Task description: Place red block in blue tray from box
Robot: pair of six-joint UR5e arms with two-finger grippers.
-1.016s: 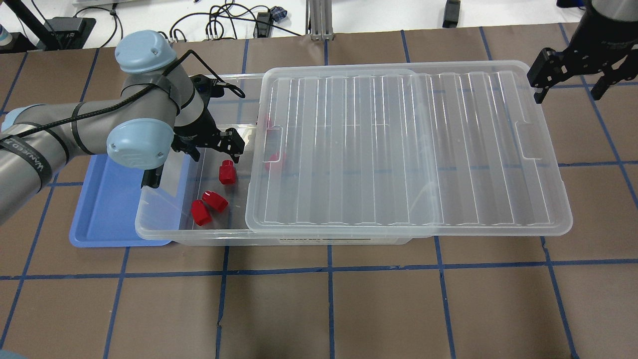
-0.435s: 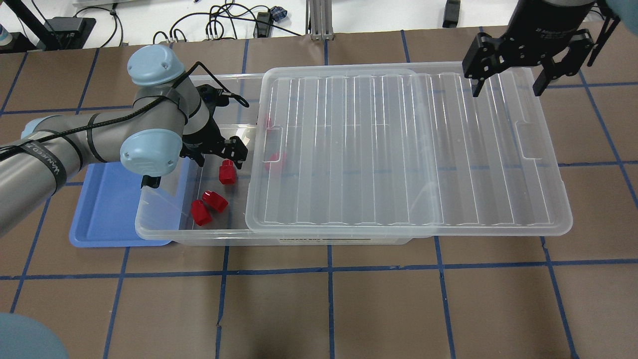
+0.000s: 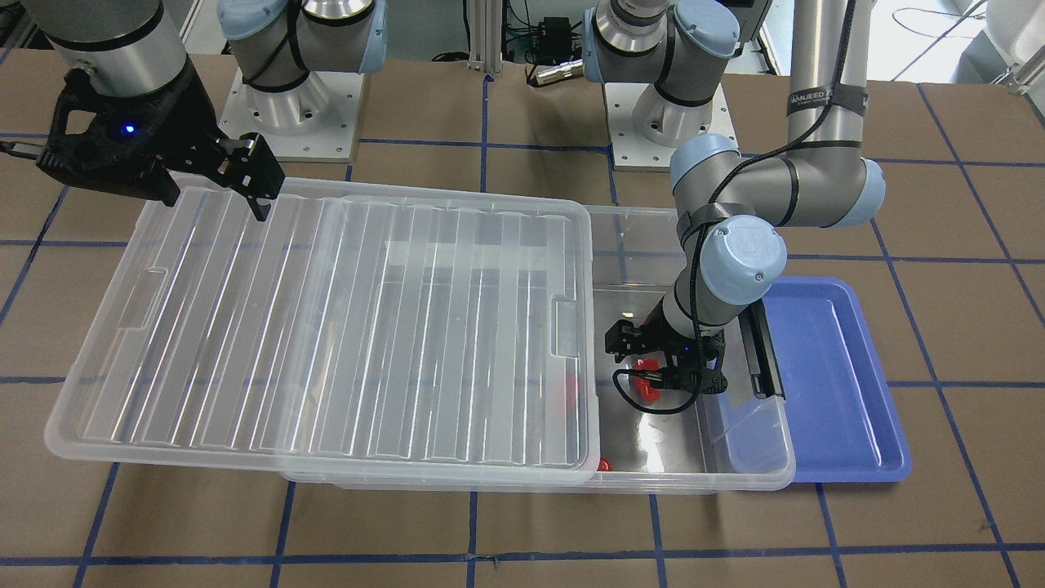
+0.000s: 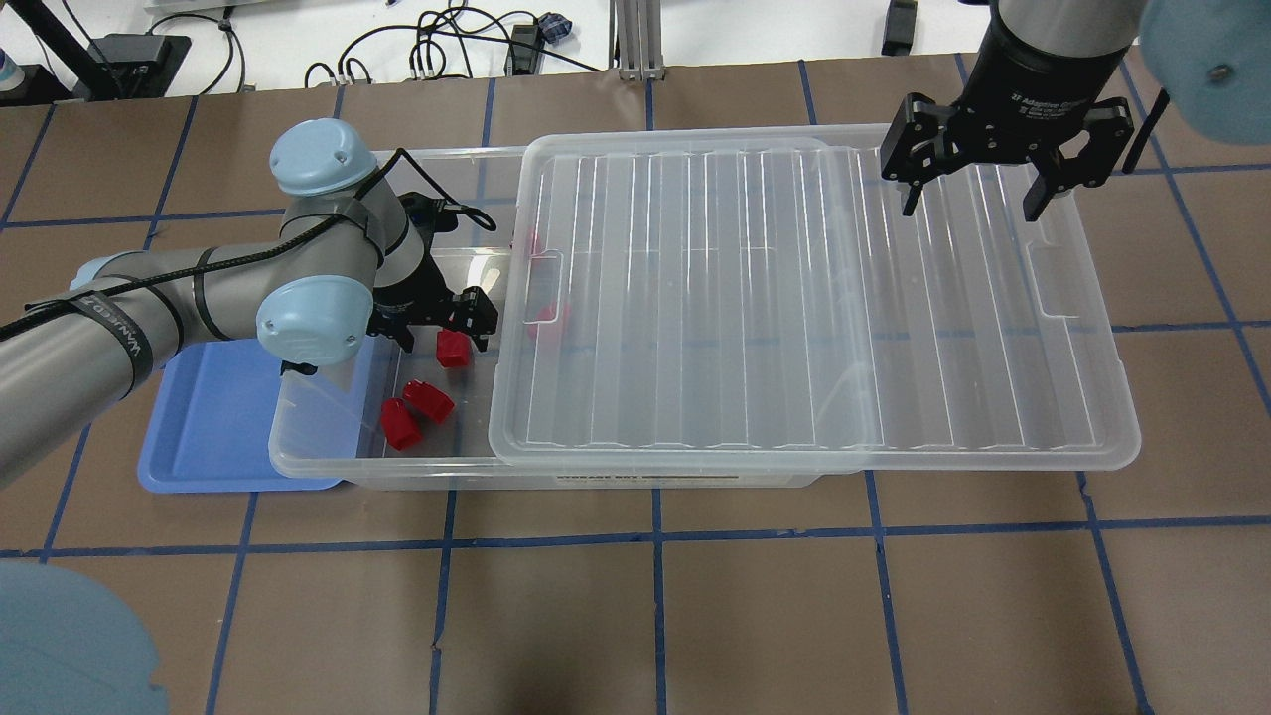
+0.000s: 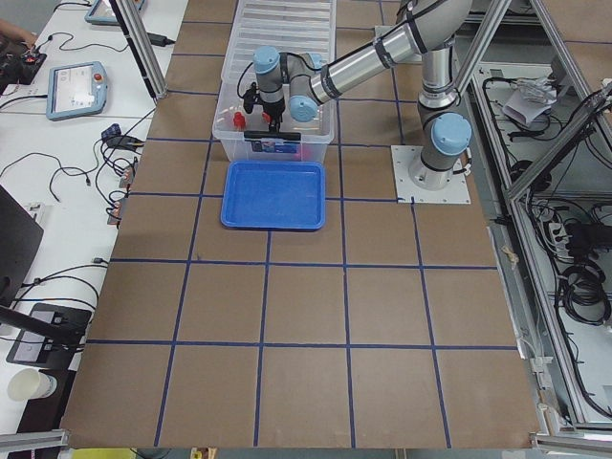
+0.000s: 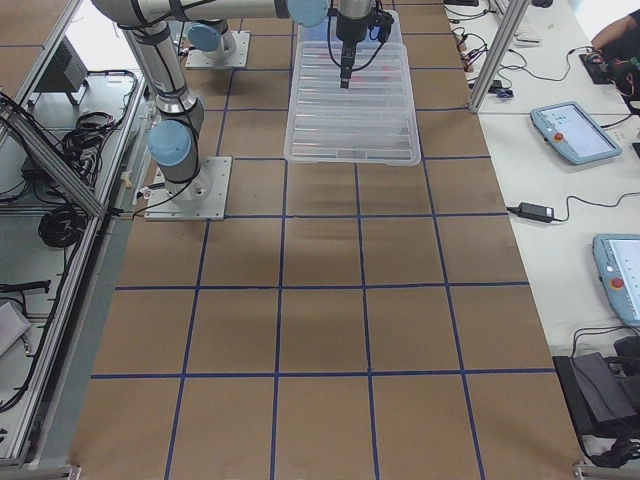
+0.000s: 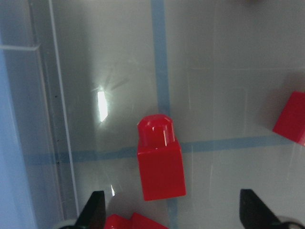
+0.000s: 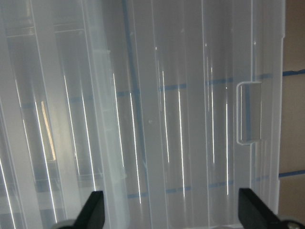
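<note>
Starting at the robot's edge of the table, the clear box point(image 4: 328, 465) lies lengthwise with its lid point(image 4: 794, 298) slid toward the table's right end, leaving the left end uncovered. Two spare blocks point(image 4: 401, 425) sit close together near that front wall. Just beyond them the red block point(image 7: 159, 162) lies flat on the box floor. The left gripper point(image 7: 172, 213) is down inside the box, fingers spread wide and holding nothing. In the wrist view the block lies between them, a little nearer one finger. Its long axis, stub pointing away, runs crosswise to the line between the fingers, so closing should catch its flat sides. The blue tray point(image 4: 209, 427) sits just beside the box's left end. Farthest off, the right gripper point(image 4: 970, 211) hovers agape over the lid, well apart, so the left arm looks placed for this pick.
</note>
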